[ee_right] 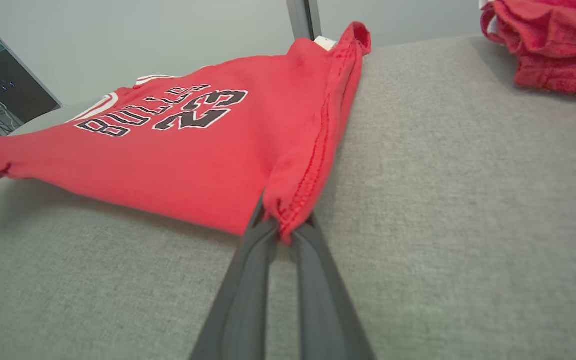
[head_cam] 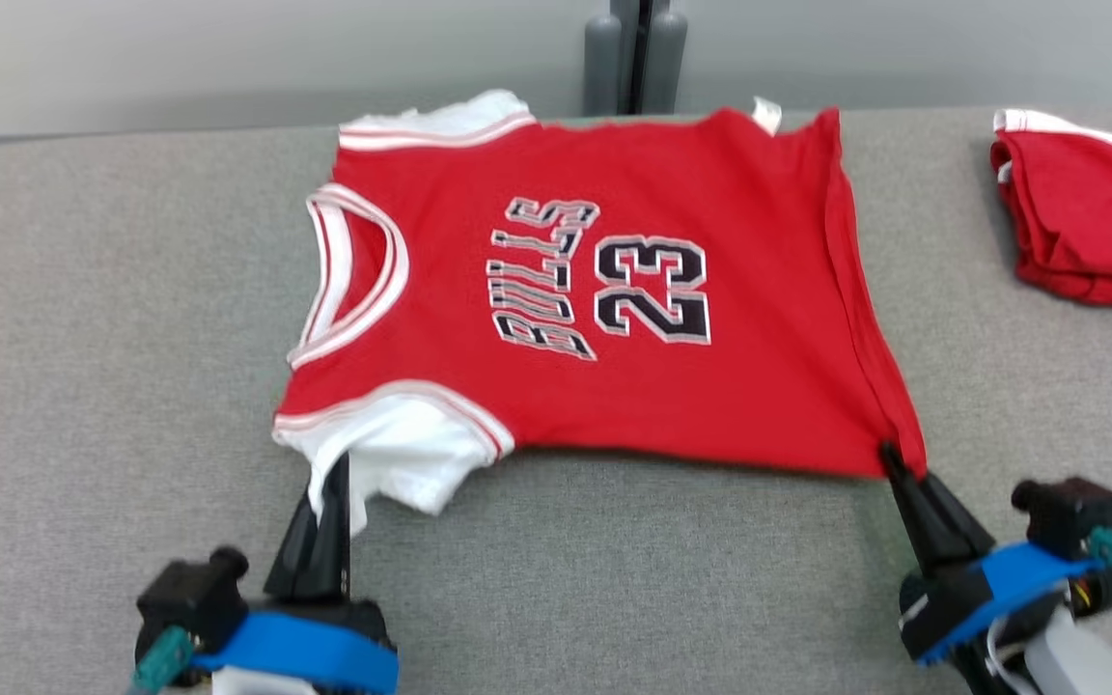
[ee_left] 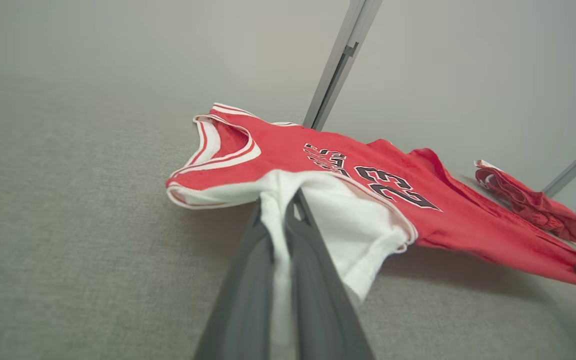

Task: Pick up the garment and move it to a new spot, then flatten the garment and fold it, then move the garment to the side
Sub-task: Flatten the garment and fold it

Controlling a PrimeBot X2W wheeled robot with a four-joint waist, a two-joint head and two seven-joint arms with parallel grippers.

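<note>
Left pincer [head_cam: 336, 475] pinches the garment [head_cam: 614, 290] by its white near sleeve, right pincer [head_cam: 890, 459] its near-right hem corner. Open grey bench [head_cam: 83, 338] stretches left; red cloth [head_cam: 1087, 232] far right.

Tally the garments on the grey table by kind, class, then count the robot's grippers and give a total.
Spread-out jersey: 1
Bundled red garment: 1
Grippers: 2 (left gripper and right gripper, each shut on the jersey)
Total: 4
</note>
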